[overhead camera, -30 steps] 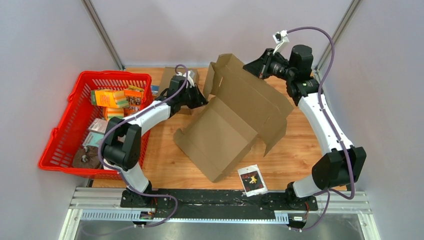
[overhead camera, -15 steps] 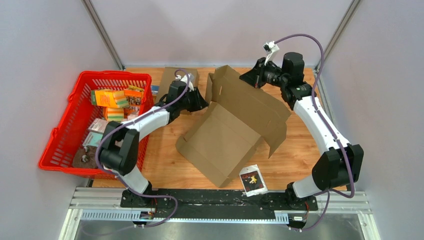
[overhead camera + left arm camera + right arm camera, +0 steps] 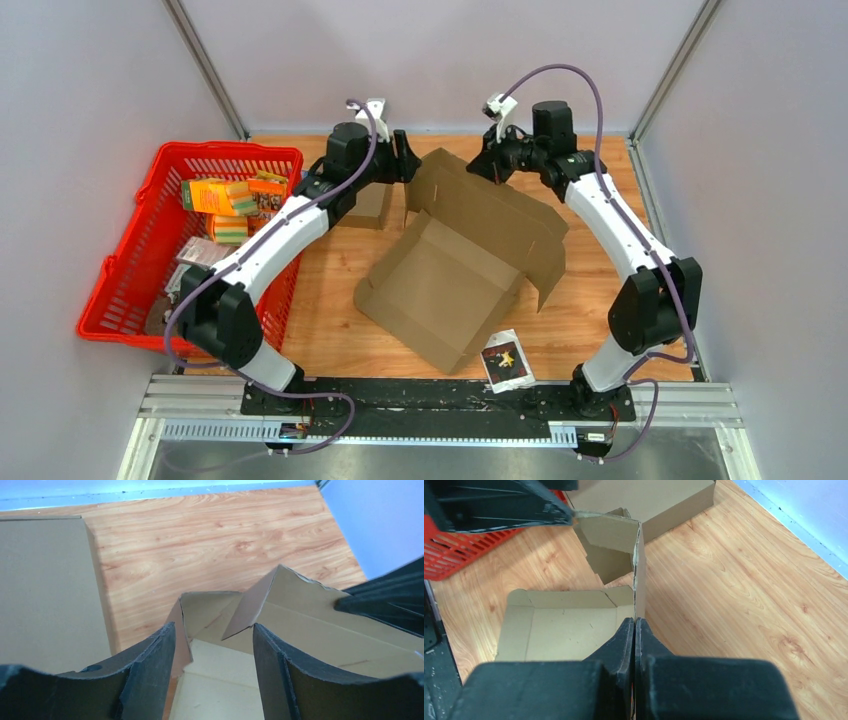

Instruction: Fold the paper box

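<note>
The cardboard box lies half open just right of the red basket. The right gripper pinches its raised far edge, probably to hold it upright. The left gripper, fingers spread, straddles the corner flap nearer the basket, likely to tuck it in.

One wooden table carries two robot arms, a left arm and a right arm. Each arm ends in one two-finger gripper, making two in all: the left gripper and the right gripper. There are two cardboard items, one large paper box and one smaller brown carton, plus one red basket of small packages too jumbled to count, and one flat packet.
</note>
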